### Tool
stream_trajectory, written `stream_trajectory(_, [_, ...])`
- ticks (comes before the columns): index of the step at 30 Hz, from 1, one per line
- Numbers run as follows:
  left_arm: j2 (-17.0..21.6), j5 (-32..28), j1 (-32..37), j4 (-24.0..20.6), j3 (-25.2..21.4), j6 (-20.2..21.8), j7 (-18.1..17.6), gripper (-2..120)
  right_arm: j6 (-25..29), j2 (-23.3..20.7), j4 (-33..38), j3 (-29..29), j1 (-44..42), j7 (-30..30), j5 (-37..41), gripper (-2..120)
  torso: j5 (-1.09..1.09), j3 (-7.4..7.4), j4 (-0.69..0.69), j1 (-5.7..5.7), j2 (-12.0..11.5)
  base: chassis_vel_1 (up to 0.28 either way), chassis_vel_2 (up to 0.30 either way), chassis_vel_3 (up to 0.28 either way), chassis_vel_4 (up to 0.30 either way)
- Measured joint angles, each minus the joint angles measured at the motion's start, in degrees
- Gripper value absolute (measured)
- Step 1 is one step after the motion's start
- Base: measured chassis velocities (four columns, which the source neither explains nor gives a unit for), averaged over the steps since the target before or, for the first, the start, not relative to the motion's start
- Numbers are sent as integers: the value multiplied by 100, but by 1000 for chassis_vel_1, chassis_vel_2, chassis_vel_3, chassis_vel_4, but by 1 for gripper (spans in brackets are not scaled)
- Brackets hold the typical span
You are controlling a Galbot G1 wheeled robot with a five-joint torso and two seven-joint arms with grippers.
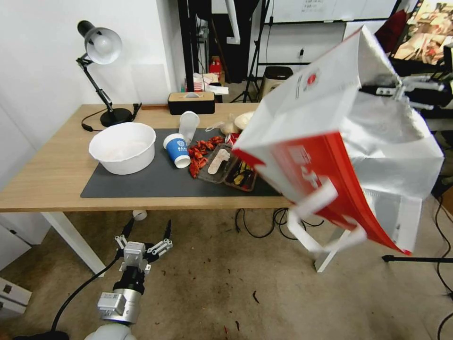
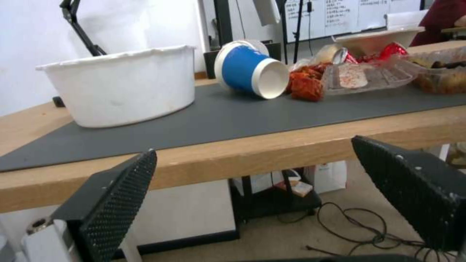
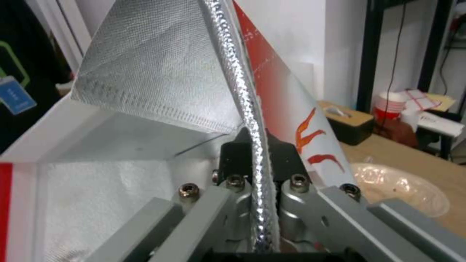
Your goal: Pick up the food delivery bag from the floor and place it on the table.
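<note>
I've got the right gripper (image 3: pixel 255 160) clamped on the foil edge of the delivery bag (image 1: pixel 330 156), which hangs tilted in the air at the right of the head frame, over the right end of the table (image 1: pixel 47 179), its white strap handles (image 1: pixel 321 222) dangling below the table edge and clear of the floor (image 1: pixel 226 283). Left gripper (image 1: pixel 147 230) sits low at the lower left of the head frame, fingers (image 2: pixel 114 207) spread apart and holding nothing, just in front of the table edge. On the dark mat (image 1: pixel 155 182) I see a white bowl (image 1: pixel 123 147), a tipped blue cup (image 1: pixel 177 150) and food trays (image 1: pixel 227 167).
</note>
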Motion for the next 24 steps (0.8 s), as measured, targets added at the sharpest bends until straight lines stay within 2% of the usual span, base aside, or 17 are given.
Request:
stream_trajectory(3, [-1, -1, 8, 1, -11, -3, 0, 100, -4, 2, 23, 88, -7, 85, 84, 0, -1, -1, 0, -2, -2, 0, 0, 0, 0])
stream_trajectory(16, [-51, 15, 60, -3, -4, -42, 1, 100, -256, -199, -227, 1241, -780, 460, 320, 0, -1, -8, -1, -7, -12, 0, 0, 0, 0])
stream_trajectory(24, [-50, 33, 70, 8, -14, -51, 6, 100, -302, -209, -337, 1312, -1002, 1164, 177, 0, -1, -9, -1, -8, -16, 0, 0, 0, 0])
